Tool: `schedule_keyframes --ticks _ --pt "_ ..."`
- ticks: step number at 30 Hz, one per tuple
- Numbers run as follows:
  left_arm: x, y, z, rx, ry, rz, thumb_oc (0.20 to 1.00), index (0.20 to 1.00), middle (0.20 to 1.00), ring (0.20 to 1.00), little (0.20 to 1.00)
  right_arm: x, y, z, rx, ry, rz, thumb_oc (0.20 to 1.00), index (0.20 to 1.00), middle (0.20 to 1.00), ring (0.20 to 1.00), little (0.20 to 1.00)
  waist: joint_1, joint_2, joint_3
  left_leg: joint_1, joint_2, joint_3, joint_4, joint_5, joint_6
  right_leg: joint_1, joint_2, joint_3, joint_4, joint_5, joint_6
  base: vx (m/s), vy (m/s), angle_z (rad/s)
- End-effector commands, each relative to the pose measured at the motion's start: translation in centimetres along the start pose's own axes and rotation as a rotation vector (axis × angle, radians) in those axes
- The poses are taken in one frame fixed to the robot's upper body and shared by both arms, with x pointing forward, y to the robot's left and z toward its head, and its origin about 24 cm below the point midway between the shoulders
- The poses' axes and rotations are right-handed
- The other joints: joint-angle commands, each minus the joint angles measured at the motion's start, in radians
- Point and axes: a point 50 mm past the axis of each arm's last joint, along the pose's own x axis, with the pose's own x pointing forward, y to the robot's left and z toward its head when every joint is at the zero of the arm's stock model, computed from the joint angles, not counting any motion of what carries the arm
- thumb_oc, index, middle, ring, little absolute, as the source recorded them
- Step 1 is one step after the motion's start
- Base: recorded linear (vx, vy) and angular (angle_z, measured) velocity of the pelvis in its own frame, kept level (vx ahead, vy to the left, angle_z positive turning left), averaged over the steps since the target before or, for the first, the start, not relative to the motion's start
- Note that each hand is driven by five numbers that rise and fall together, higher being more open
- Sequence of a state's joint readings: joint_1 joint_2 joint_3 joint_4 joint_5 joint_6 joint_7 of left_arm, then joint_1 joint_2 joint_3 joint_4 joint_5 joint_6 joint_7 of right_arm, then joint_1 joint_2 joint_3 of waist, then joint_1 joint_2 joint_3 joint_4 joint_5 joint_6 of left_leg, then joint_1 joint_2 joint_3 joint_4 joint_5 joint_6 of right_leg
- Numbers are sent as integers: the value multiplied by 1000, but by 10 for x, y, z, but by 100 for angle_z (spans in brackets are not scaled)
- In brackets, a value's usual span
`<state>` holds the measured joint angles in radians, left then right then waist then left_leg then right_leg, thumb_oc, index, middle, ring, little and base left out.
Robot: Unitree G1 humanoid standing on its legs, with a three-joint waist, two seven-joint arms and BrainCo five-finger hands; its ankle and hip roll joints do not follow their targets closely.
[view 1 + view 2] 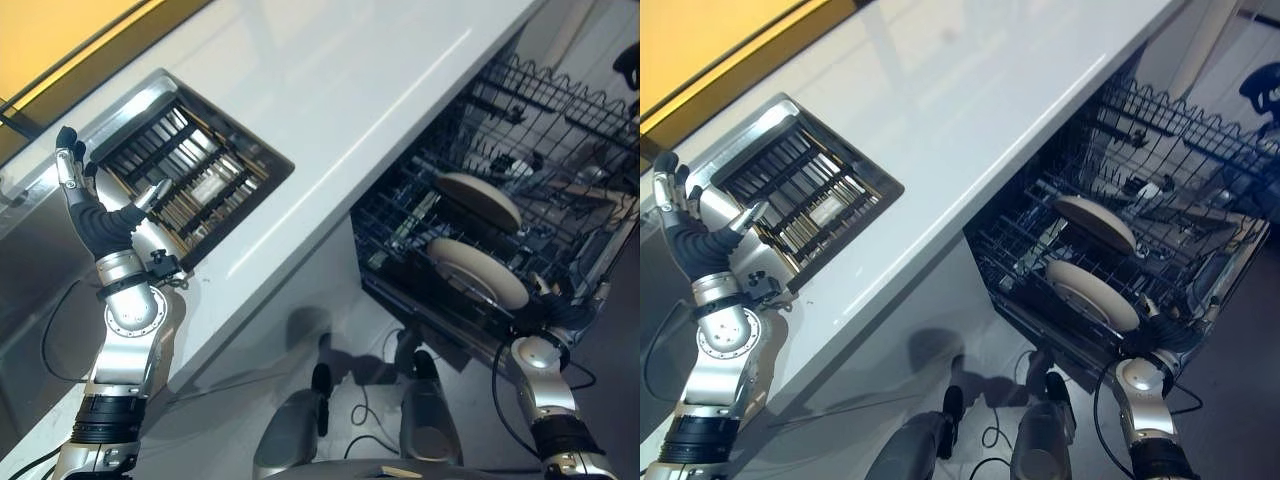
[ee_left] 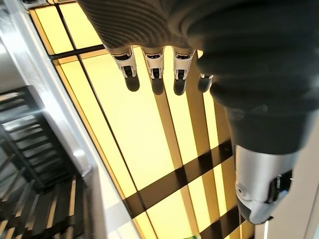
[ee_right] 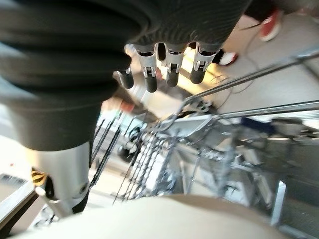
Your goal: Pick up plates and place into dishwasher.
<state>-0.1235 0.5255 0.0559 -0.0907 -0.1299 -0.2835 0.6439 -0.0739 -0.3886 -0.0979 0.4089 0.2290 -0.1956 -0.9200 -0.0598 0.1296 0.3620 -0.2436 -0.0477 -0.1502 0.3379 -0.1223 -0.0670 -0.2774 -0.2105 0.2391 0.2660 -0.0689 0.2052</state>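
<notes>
— White bench [image 1: 330, 110] is running across the head views, with a dish rack [image 1: 190, 180] sitting sunk in a steel sink [image 1: 760, 115] at the robot's left. Is anything lying in that rack?

— Its dark bars are showing and I am not making out any dish on them. Beyond the bench, a yellow wall with dark stripes [image 2: 149, 149] is standing.

— Where are the plates sitting?

— Both are standing on edge in the pulled-out wire basket [image 1: 540, 110] of the dishwasher, under the bench edge at the robot's right. The farther plate [image 1: 478, 200] is leaning among the tines, and the nearer plate [image 1: 478, 272] is sitting just in front of it, toward the robot.

— What is the right hand [image 3: 164, 64] doing?

— It is hanging at the basket's near corner, just beside the nearer plate. Its own wrist view is showing the fingers [image 3: 152, 79] straight and relaxed, holding nothing, with a pale plate rim right below them.

— And the left hand [image 1: 95, 215]?

— It is raised over the sink's near edge, beside the rack, with fingers [image 2: 157, 82] stretched out straight and nothing in them
</notes>
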Motion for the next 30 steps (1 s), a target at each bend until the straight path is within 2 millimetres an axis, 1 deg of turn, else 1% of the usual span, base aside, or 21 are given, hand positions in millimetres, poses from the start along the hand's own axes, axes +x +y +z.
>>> schedule_keyframes --ticks 1,5,7,9,10,12,15,16,17,18,19,22,24,26,28,30 --pt "7 -1 14 -7 -120 45 1000 1000 1000 1000 1000 6 4 24 134 -83 -75 1000 1000 1000 1000 1000 23 -13 -18 -82 9 -48 123 -112 -49 -33 -85 -3 -3 70 53 -125 27 -12" --pt "5 -11 17 -37 -134 55 1000 1000 1000 1000 1000 12 6 33 199 -96 -155 1000 1000 1000 1000 1000 28 20 22 -140 -1 -41 154 -107 -53 -65 -96 -14 4 70 40 -99 26 -3" --pt "4 -13 19 -50 -138 55 1000 1000 1000 1000 1000 15 4 40 234 -120 -220 1000 1000 1000 1000 1000 30 36 39 -154 -4 -41 159 -105 -53 -72 -101 -20 3 70 31 -49 19 -4" --pt "3 -14 19 -57 -139 56 1000 1000 1000 1000 1000 16 1 43 248 -133 -259 1000 1000 1000 1000 1000 30 47 48 -163 -7 -43 166 -105 -56 -73 -103 -24 2 69 26 10 18 -13" --pt "3 -14 19 -58 -138 58 1000 1000 1000 1000 1000 17 0 43 256 -130 -273 1000 1000 1000 1000 1000 30 51 51 -165 -8 -43 169 -106 -57 -74 -104 -25 2 68 24 30 41 -10" --pt "2 -15 18 -69 -131 65 1000 1000 1000 1000 1000 20 1 43 278 -109 -240 1000 1000 1000 1000 1000 28 63 60 -170 -11 -42 171 -105 -57 -79 -106 -27 6 64 17 37 52 -3" --pt "1 -17 21 -87 -131 64 1000 1000 1000 1000 1000 19 17 40 334 -35 -9 1000 1000 1000 1000 1000 28 78 74 -172 -19 -45 162 -98 -53 -78 -106 -23 -3 64 2 44 40 0" --pt "1 -17 23 -90 -136 61 1000 1000 1000 1000 1000 17 27 41 397 -8 125 1000 1000 1000 1000 1000 30 80 81 -173 -21 -50 158 -94 -53 -78 -104 -22 -9 66 -4 0 0 0" --pt "0 -17 23 -91 -139 61 1000 1000 1000 1000 1000 16 31 40 428 16 182 1000 1000 1000 1000 1000 30 80 85 -174 -22 -52 156 -93 -53 -78 -103 -22 -10 66 -7 15 -20 -4" --pt "1 -17 25 -91 -150 58 1000 1000 1000 1000 1000 6 44 36 474 51 361 1000 1000 1000 1000 1000 34 79 96 -176 -24 -58 151 -88 -51 -79 -100 -22 -13 67 -14 7 -35 -8" --pt "2 -17 27 -89 -157 59 1000 1000 1000 1000 1000 2 52 38 521 72 479 1000 1000 1000 1000 1000 36 74 103 -178 -24 -62 146 -84 -52 -78 -99 -25 -18 69 -19 14 -53 -12" --pt "8 -19 29 -74 -170 69 1000 1000 1000 1000 1000 -14 70 36 624 103 772 1000 1000 1000 1000 1000 40 61 121 -182 -22 -73 137 -71 -51 -82 -91 -38 -18 71 -31 26 -52 -13" --pt "10 -22 29 -69 -170 74 1000 1000 1000 1000 1000 -20 76 41 643 71 860 1000 1000 1000 1000 1000 44 54 128 -184 -21 -79 131 -64 -52 -83 -86 -45 -17 70 -37 29 -27 -7" --pt "13 -23 30 -65 -166 75 1000 1000 1000 1000 1000 -25 84 50 647 31 934 1000 1000 1000 1000 1000 50 47 132 -188 -23 -83 132 -61 -51 -83 -83 -54 -16 70 -42 33 -13 4" --pt "15 -24 30 -62 -162 80 1000 1000 1000 1000 1000 -31 94 65 646 -23 1022 1000 1000 1000 1000 1000 62 39 131 -191 -29 -91 131 -55 -47 -80 -80 -64 -16 71 -47 55 14 8" --pt "15 -24 29 -58 -160 87 1000 1000 1000 1000 1000 -36 100 77 647 -61 1065 1000 1000 1000 1000 1000 74 32 126 -189 -31 -96 128 -52 -46 -75 -81 -75 -19 73 -50 67 33 10"
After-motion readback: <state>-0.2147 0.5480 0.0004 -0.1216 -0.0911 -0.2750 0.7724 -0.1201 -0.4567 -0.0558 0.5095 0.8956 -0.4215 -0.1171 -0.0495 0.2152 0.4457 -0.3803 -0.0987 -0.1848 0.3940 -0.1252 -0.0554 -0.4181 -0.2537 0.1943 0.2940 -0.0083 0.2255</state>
